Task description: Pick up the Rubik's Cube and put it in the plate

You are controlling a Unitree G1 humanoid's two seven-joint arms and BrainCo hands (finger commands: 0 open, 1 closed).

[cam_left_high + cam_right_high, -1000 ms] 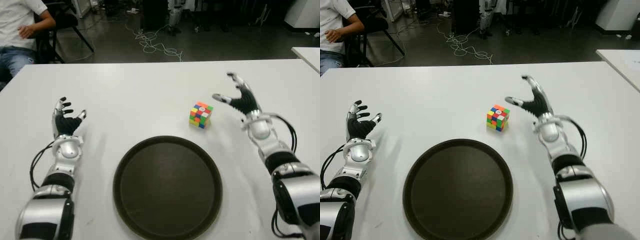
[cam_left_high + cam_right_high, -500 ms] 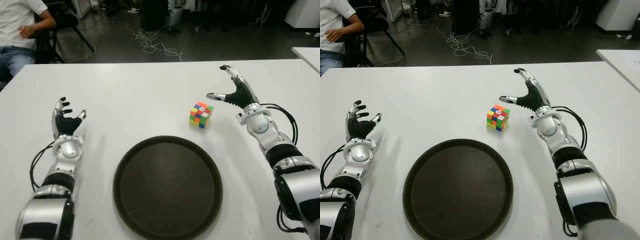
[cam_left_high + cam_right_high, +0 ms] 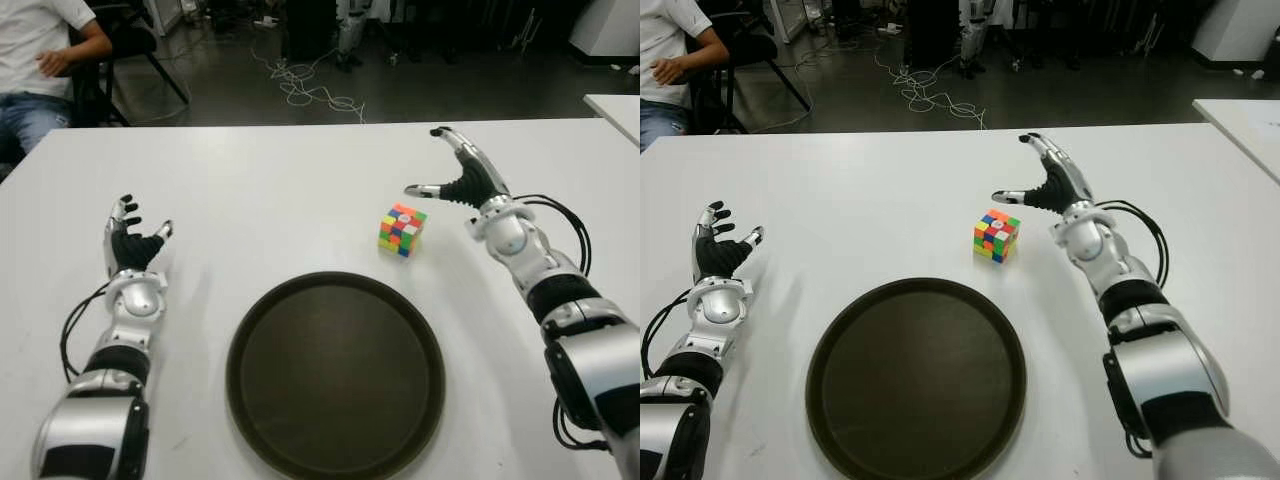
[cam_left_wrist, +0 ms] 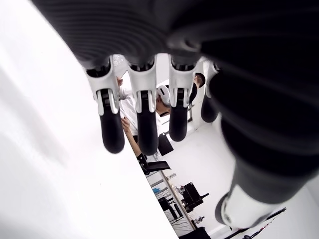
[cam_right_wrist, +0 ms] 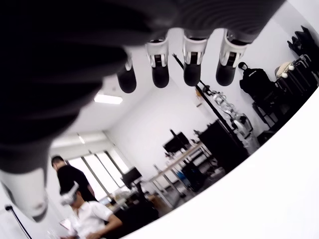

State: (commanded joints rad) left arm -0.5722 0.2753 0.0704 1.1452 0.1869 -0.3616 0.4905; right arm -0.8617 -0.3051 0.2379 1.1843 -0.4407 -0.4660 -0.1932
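White rectangular table [image 3: 300, 190] carried everything. Round dark brown plate [image 3: 335, 373] sat near the robot's edge, between the two arms, with nothing in it. Right hand [image 3: 462, 186] was raised just to the right of the multicoloured Rubik's Cube [image 3: 401, 230], fingers spread wide, thumb [image 3: 420, 189] pointing toward the cube; it held nothing and was not touching the cube. Left hand [image 3: 131, 241] showed well to the left of the plate, fingers loosely extended, holding nothing. Cube stood on the table just beyond the plate's far right rim, apart from it.
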